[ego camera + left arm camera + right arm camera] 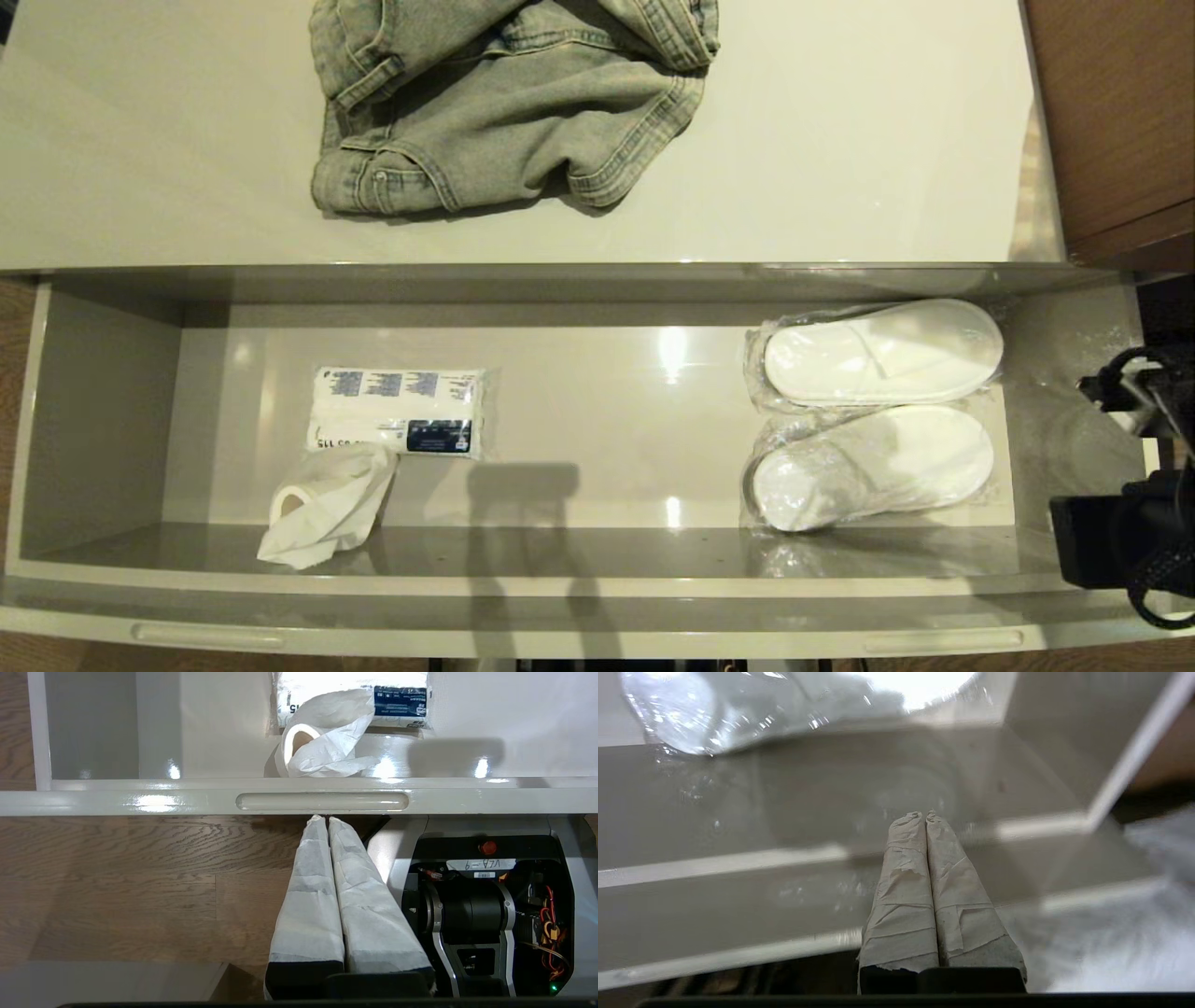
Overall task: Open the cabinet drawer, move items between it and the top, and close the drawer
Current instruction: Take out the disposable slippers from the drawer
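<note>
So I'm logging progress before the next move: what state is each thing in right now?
Drawer: pulled open.
Two slipper packs: sealed, flat, side by side at the drawer's right end.
Tissue pack: flat in the drawer.
Toilet paper roll: partly unwound, beside the pack.
Jeans: bunched on the top.
Left gripper: jaws shut, empty.
Right gripper: jaws shut, empty, over the drawer.

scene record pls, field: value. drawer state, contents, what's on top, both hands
drawer: open
slipper packs: two, side by side, drawer's right end
tissue pack: drawer's left part, toilet paper roll in front
top: denim garment only
left hand: shut, empty, below drawer front by handle
right hand: shut, empty, over drawer's right end
</note>
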Available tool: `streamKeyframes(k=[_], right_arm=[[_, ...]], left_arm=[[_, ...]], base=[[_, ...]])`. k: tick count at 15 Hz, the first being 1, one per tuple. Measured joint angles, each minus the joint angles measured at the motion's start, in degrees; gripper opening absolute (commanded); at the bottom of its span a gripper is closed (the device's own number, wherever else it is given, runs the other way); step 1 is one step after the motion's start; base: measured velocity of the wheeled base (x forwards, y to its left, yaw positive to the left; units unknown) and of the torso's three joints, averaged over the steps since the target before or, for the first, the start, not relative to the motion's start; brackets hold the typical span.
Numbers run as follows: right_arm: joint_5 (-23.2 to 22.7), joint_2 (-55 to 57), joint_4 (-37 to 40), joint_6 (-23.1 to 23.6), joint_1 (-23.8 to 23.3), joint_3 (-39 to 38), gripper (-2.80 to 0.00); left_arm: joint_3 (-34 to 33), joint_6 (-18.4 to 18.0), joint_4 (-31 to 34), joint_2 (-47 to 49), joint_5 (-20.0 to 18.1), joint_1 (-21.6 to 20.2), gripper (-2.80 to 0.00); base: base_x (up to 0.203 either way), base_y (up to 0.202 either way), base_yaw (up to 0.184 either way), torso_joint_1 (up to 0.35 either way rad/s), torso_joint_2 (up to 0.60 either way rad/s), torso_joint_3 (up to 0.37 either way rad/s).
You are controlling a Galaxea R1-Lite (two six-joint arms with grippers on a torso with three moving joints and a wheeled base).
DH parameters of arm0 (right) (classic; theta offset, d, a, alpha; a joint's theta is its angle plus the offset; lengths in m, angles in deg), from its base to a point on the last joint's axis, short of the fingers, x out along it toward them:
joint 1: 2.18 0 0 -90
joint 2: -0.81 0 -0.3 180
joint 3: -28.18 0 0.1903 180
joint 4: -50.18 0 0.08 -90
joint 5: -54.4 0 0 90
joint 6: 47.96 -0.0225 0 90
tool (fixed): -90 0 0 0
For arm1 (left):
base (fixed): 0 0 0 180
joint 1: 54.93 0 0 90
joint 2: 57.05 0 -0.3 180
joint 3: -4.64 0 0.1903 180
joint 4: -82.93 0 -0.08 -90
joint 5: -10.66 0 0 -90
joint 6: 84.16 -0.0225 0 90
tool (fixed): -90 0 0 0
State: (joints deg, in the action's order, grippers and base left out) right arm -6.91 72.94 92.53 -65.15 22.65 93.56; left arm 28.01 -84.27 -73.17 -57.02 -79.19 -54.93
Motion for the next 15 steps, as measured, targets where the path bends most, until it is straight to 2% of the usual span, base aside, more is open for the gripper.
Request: streamKeyframes(k=[2,5,8,11,13,15], right_arm=[[-0.53,0.79,-5.98,5.68,0.49,-2.60,-2.80],[-3.04,3.46,-10.97,12.24,0.46,-4.81,-2.80],[-4.07,7.02,-14.66,17.16,0.44,-7.73,-2.80],[-4.55,10.17,-18.62,24.96,0.44,-11.72,-2.80],[-4.41,12.21,-19.49,29.86,0.46,-12.88,-2.80],[-4.11,13.99,-19.56,32.39,0.41,-12.83,-2.80]], left_arm=[[0.00,0.01,0.02,0.00,0.01,0.00,-2.80],[0.00,0.01,0.06,0.00,0.01,0.00,-2.80],[0.00,0.01,0.02,0.00,0.01,0.00,-2.80],[0.00,0.01,0.04,0.00,0.01,0.00,-2.80],[0.00,0.01,0.04,0.00,0.01,0.00,-2.80],[0.00,0.01,0.04,0.00,0.01,0.00,-2.80]], base=[[0.000,0.000,0.000,0.000,0.00,0.000],[0.000,0.000,0.000,0.000,0.00,0.000],[0.000,0.000,0.000,0.000,0.00,0.000],[0.000,0.000,0.000,0.000,0.00,0.000],[0.000,0.000,0.000,0.000,0.00,0.000],[0.000,0.000,0.000,0.000,0.00,0.000]])
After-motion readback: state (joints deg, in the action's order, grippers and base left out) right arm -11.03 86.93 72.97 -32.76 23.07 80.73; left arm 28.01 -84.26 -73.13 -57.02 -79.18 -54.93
